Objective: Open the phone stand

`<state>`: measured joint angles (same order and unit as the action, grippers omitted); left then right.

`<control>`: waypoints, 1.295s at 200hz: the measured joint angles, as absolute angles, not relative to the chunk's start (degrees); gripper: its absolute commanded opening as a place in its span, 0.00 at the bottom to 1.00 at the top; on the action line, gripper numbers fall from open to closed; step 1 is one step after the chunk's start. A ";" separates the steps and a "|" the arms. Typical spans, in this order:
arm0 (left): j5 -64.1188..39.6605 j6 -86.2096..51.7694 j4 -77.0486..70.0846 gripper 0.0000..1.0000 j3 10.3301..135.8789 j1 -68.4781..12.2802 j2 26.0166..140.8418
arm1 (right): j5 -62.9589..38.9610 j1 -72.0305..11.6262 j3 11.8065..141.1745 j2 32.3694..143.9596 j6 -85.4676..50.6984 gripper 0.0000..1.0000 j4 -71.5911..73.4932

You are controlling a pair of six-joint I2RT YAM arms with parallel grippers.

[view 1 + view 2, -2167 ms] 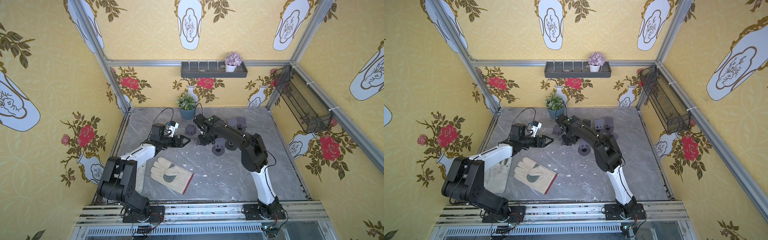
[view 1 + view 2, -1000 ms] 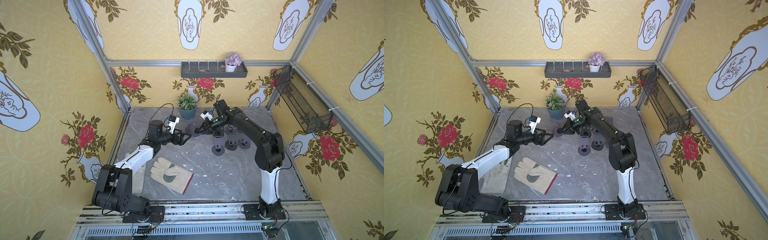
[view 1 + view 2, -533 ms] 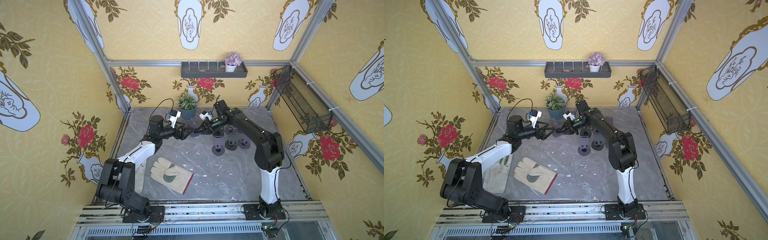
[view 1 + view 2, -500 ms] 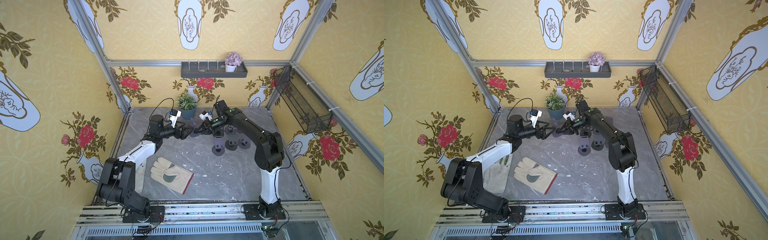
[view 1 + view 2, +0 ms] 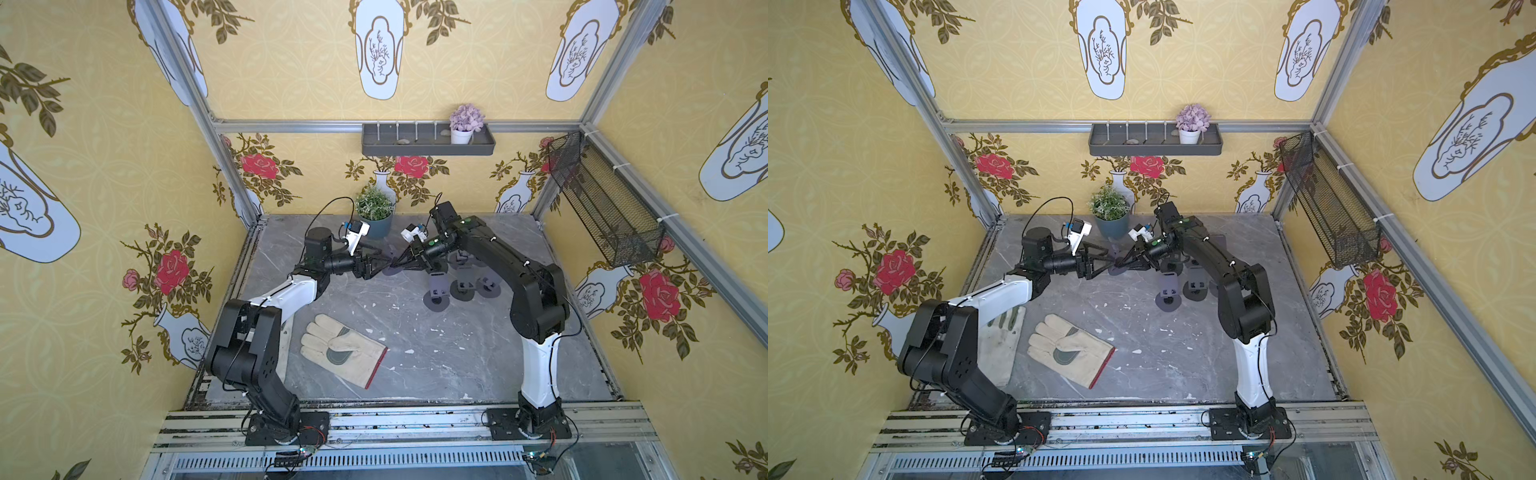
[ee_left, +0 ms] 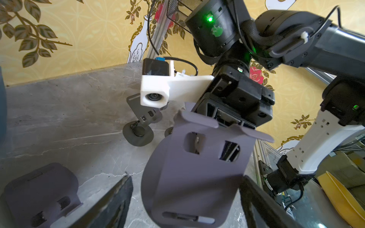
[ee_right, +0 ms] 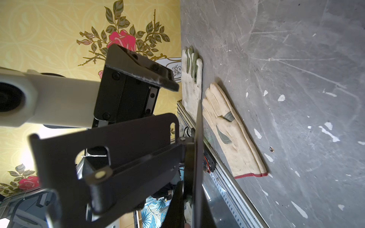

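Yellow floral walls [image 5: 291, 62], grey marble floor [image 5: 436, 345].

In both top views the phone stand [image 5: 390, 267] is too small to tell how it is held, and the left arm [image 5: 994, 296] hides part of a glove [image 5: 1003, 332].

The phone stand [image 6: 189, 177] looks matt dark grey, perhaps painted metal. The tabletop [image 5: 457, 353] is grey, marbled and scratched. The glove [image 5: 340, 349] is cream, suede-like cloth.

phone stands [image 5: 435, 293]: six at least, a few half hidden
work gloves [image 5: 340, 353]: two
potted plants [image 5: 376, 216]: two
robot arms [image 5: 291, 291]: two
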<state>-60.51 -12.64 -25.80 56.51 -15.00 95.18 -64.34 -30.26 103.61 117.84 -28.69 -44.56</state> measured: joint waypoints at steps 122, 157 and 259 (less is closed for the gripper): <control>-61.39 -11.90 -24.93 0.74 55.72 -15.59 96.05 | -66.83 -29.06 102.43 117.34 -29.98 0.00 -43.07; -61.95 -10.85 -24.21 0.67 56.73 -16.14 96.77 | -66.41 -28.97 101.67 116.88 -30.17 0.00 -42.52; -57.84 -6.50 -15.40 0.44 58.26 -16.88 94.87 | -66.35 -27.07 99.57 116.46 -29.10 0.00 -40.60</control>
